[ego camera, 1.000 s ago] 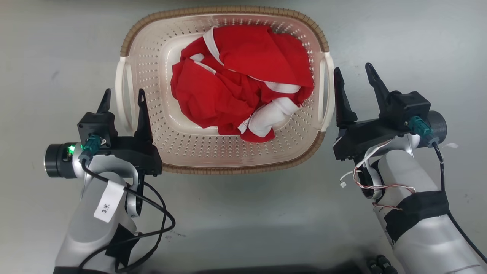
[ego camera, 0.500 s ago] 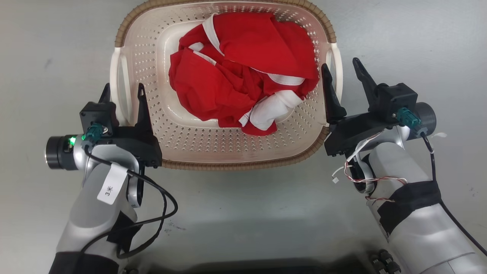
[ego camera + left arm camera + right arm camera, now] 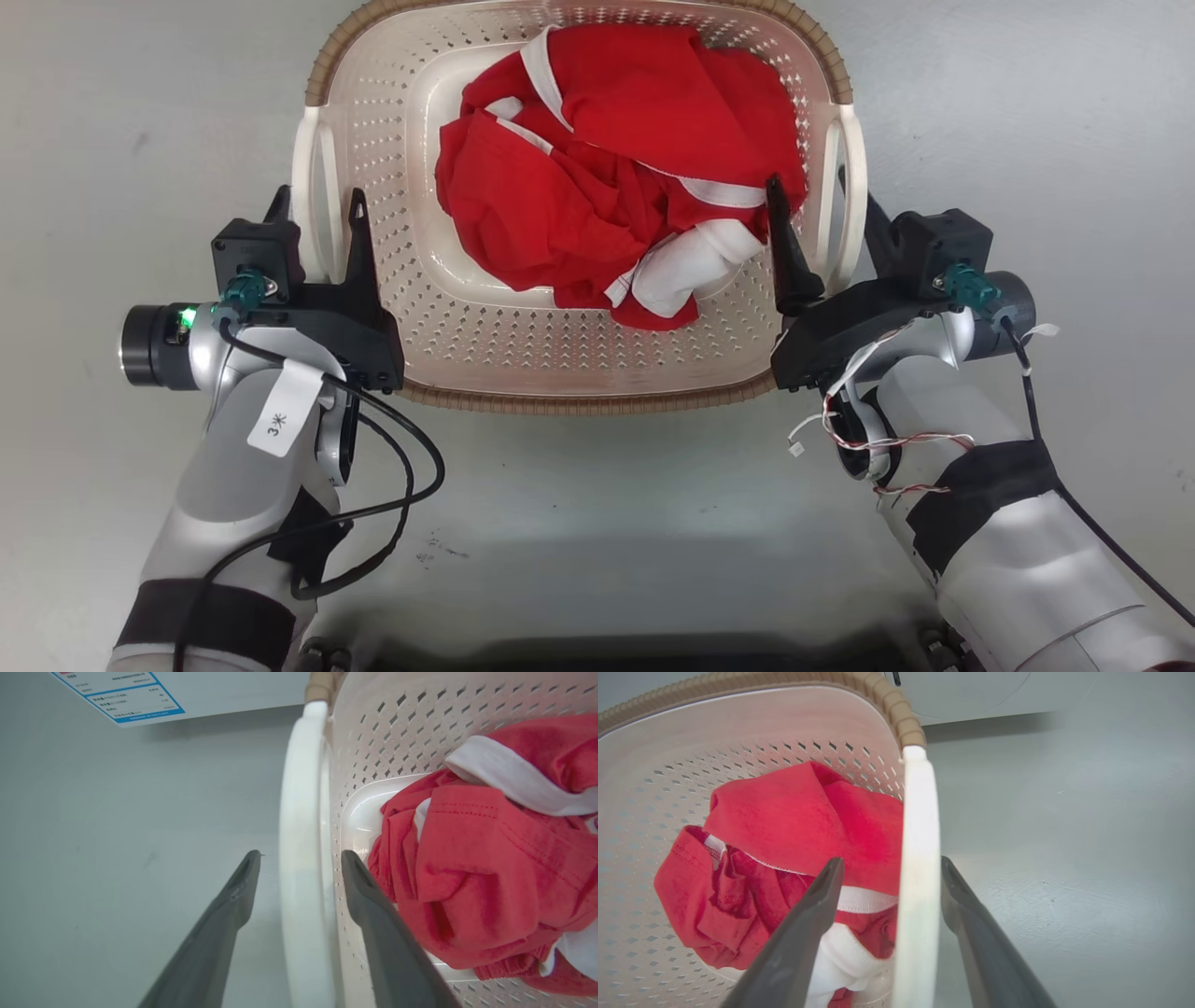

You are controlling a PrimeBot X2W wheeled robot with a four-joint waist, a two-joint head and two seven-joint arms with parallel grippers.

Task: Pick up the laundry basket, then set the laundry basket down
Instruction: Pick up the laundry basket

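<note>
The laundry basket (image 3: 569, 403), cream perforated plastic with a brown woven-look rim, sits on the grey floor with red and white clothes (image 3: 607, 159) in it. My left gripper (image 3: 317, 196) is open and straddles the basket's left white handle (image 3: 310, 187), one finger outside and one inside. In the left wrist view that handle (image 3: 301, 788) runs between the left gripper (image 3: 301, 854) fingers with gaps on both sides. My right gripper (image 3: 817, 191) is open astride the right handle (image 3: 845, 159). In the right wrist view the handle (image 3: 917, 812) sits between the right gripper (image 3: 891, 860) fingers, nearer the outer one.
A white appliance with a blue-edged label (image 3: 126, 695) stands beyond the basket, and its lower edge (image 3: 994, 690) also appears in the right wrist view. Grey floor (image 3: 1027, 112) lies on both sides. The robot's dark base (image 3: 607, 653) is at the near edge.
My right gripper has moved inward from beside the basket, so its fingers now straddle the right handle. The left gripper stays around the left handle. The head camera has shifted slightly.
</note>
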